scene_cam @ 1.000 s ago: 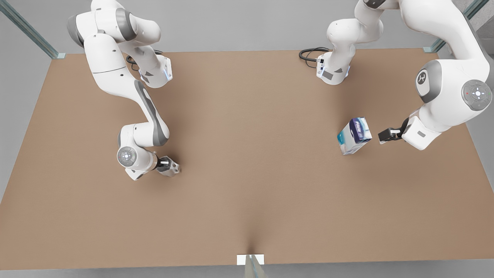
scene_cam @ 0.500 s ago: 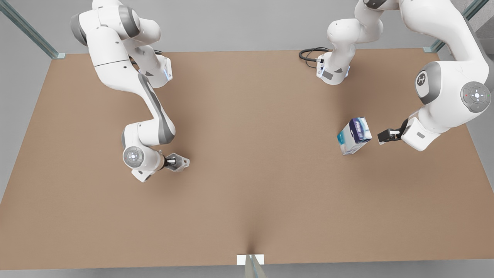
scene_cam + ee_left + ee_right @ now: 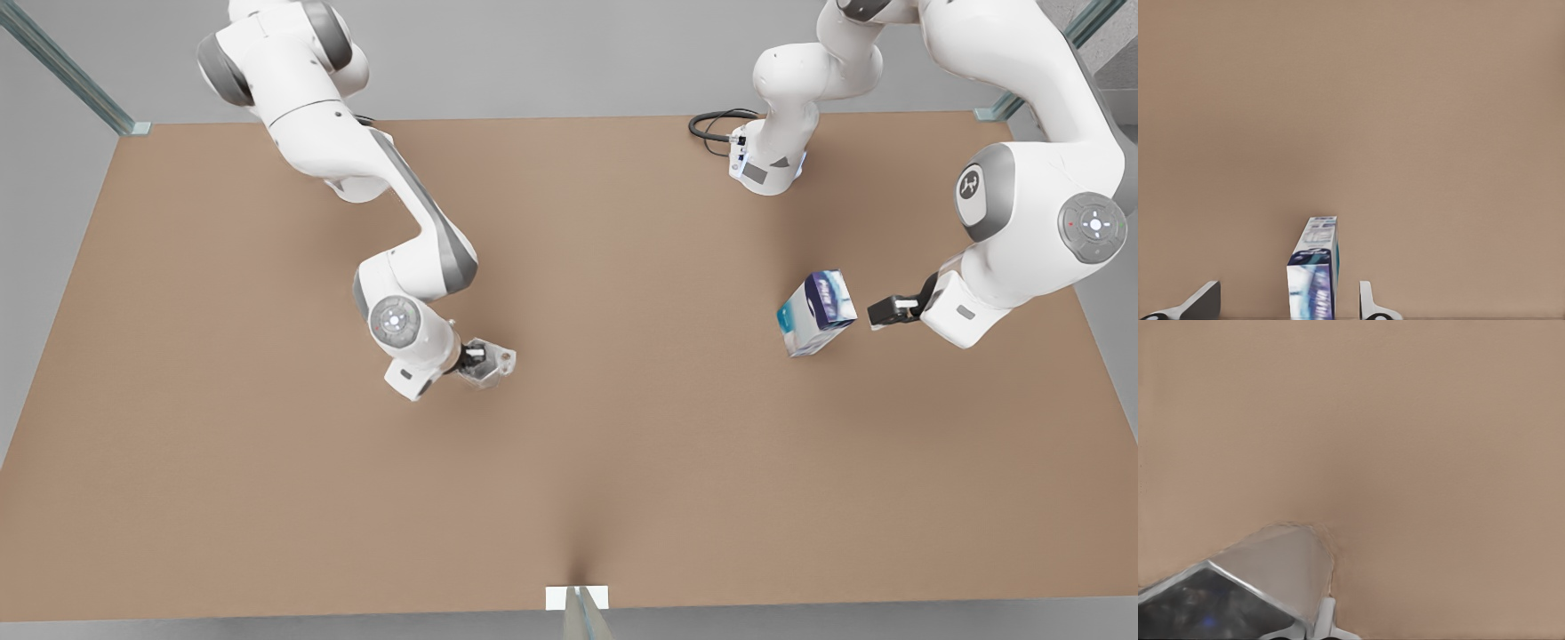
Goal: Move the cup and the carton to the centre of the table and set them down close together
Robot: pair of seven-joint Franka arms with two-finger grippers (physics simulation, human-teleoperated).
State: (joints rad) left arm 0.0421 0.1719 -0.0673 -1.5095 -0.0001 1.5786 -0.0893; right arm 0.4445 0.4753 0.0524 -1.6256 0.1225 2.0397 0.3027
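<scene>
Item one, my right gripper [image 3: 476,357]: pinched on the cup [image 3: 487,363], one finger [image 3: 1323,617] against its wall in the right wrist view; since a second ago it has carried the cup from the front view's left part of the table [image 3: 622,462] a good way toward the middle. The cup now sits left of centre in the front view; whether it is lifted clear of the surface or sliding on it I cannot tell. Item two, my left gripper [image 3: 876,312]: fingers spread, waiting just beside the carton [image 3: 816,313] on the front view's right, hardly shifted in that second. In the left wrist view the carton [image 3: 1314,270] stands ahead, between the lines of the two fingers [image 3: 1368,303] and not touched. Item three, standing of the task: the cup's transfer is, by my reckoning, well along; the carton remains well apart from the cup, so its grasp and carry are outstanding.
</scene>
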